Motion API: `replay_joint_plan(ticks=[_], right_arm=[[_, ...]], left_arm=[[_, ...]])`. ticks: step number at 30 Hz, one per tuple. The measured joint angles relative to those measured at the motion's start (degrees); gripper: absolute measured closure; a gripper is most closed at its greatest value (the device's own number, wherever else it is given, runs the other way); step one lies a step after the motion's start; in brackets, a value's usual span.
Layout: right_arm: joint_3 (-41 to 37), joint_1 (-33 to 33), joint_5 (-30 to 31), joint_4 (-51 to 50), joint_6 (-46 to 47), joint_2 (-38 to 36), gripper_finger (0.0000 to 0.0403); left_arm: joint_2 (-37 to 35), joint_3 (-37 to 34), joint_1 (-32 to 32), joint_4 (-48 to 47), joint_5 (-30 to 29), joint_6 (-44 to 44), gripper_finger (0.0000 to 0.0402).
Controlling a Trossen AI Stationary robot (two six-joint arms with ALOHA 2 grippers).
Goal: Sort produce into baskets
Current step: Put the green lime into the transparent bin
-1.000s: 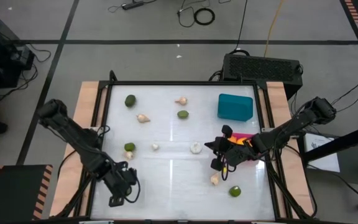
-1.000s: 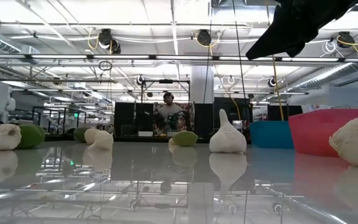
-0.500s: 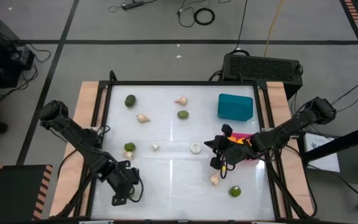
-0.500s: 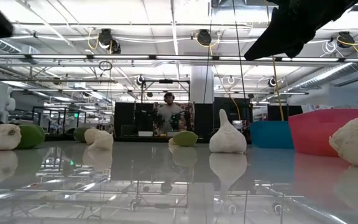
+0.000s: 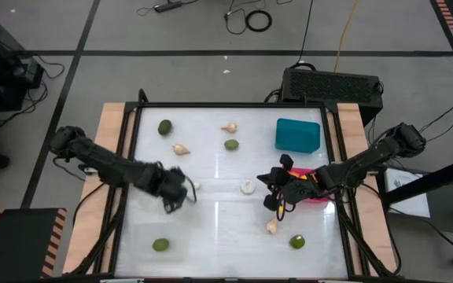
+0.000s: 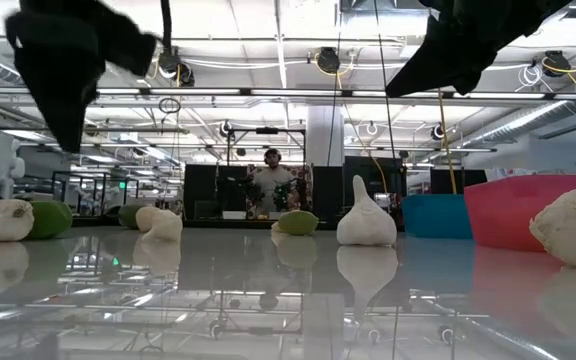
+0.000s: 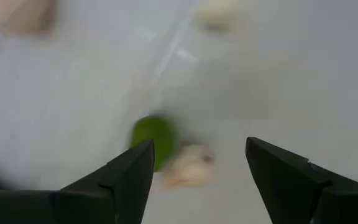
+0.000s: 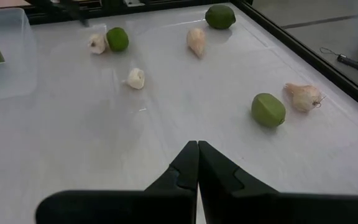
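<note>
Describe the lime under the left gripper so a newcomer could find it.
On the table's left half, the left gripper hangs open. The lime lies just below it. It has a small garlic bulb right beside it.

Dark green limes (image 5: 164, 127), whitish-beige garlic bulbs (image 5: 181, 149), a teal bin (image 5: 298, 134), a magenta-pink bin (image 6: 533, 208), a glossy white surface (image 5: 219, 224); the clear bin (image 8: 5, 59) looks faintly bluish.
</note>
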Motion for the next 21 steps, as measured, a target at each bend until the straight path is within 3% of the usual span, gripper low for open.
replay_joint_plan(ticks=[3,7,21], right_arm=[[0.00,0.00,-0.01,0.01,-0.68,0.00,0.0403],[0.00,0.00,-0.01,0.03,-1.09,0.00,0.0403],[0.00,0.02,-0.04,-0.04,-1.95,0.00,0.0403]], left_arm=[[0.00,-2.13,4.18,-0.78,4.31,-0.60,0.0144],[0.01,-5.45,7.27,3.11,7.36,7.26,0.0144],[0.00,-11.91,9.87,3.55,5.93,9.29,0.0144]])
